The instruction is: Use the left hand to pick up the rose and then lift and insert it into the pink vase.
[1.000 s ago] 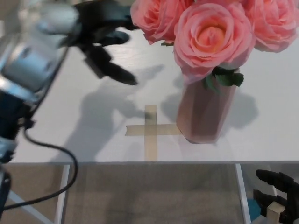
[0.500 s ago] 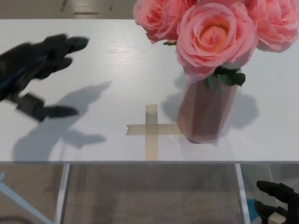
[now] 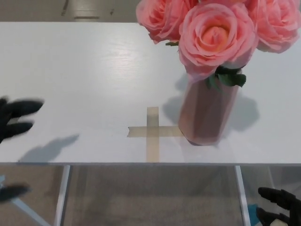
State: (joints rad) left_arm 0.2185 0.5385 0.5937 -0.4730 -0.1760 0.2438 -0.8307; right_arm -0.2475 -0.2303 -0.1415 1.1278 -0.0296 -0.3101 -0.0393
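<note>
The pink vase [image 3: 207, 115] stands upright on the white table [image 3: 94, 70], right of a tape cross [image 3: 151, 132]. At least four pink roses fill it: a front rose [image 3: 216, 35], one at the left [image 3: 157, 16], one at the right [image 3: 277, 23] and one behind, with green leaves [image 3: 228, 77] under them. My left hand [image 3: 14, 120] shows blurred at the far left edge, fingers spread and holding nothing, far from the vase. My right hand [image 3: 280, 207] hangs below the table's front edge at the bottom right, fingers apart and empty.
The table's front edge [image 3: 150, 163] runs across the lower picture, with brown floor and a metal frame leg [image 3: 63, 193] beneath. A dark shadow of the left hand [image 3: 49, 150] lies on the table near the edge.
My left arm has pulled back from beside the roses, moving left and toward the front edge until only the hand shows. The right hand has sunk slightly lower. Vase and roses have not moved.
</note>
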